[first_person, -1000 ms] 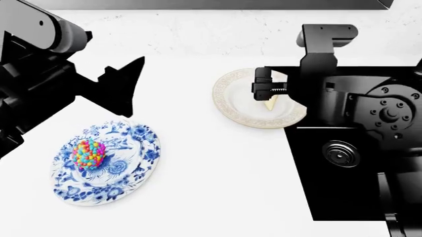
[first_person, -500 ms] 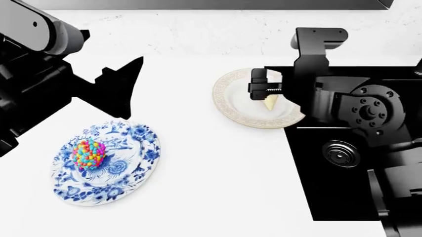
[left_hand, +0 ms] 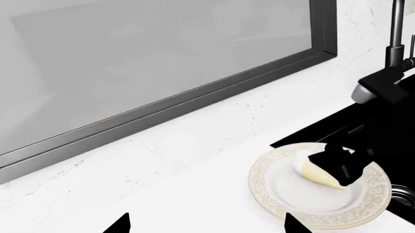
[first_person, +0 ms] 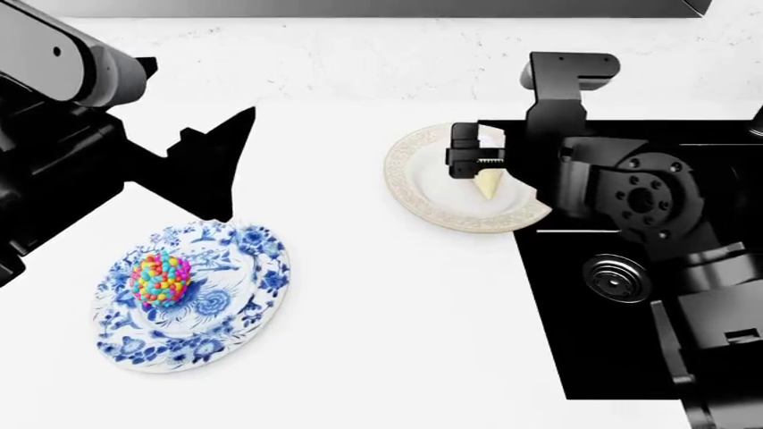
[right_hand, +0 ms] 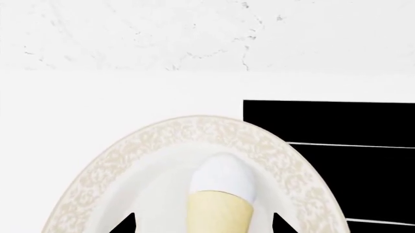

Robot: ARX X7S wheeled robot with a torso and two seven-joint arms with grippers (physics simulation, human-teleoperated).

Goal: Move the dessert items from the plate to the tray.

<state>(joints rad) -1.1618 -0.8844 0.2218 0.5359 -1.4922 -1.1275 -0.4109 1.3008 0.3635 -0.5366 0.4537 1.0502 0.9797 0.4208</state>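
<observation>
Since a second ago, the right arm has slid a little toward the robot's left over the cream plate, and the left arm has drawn slightly back; neither plate nor either dessert has shifted.

Nearest, the candy-bead ball sits left of the middle of the blue-patterned plate on the white bench, untouched and well apart from both arms. The left gripper hangs above the bench beyond that plate, its fingers spread wide and holding nothing.

Farther on, the gold-rimmed cream plate overlaps the edge of the black sink. The pale yellow cone lies on its side there, white top pointing away from the wrist. The right gripper stands directly over it, fingers parted to either side of the cone, apparently lined up so that closing would pinch its body; I judge the grasp not yet made.

The blue-patterned plate appears to be the tray.
</observation>
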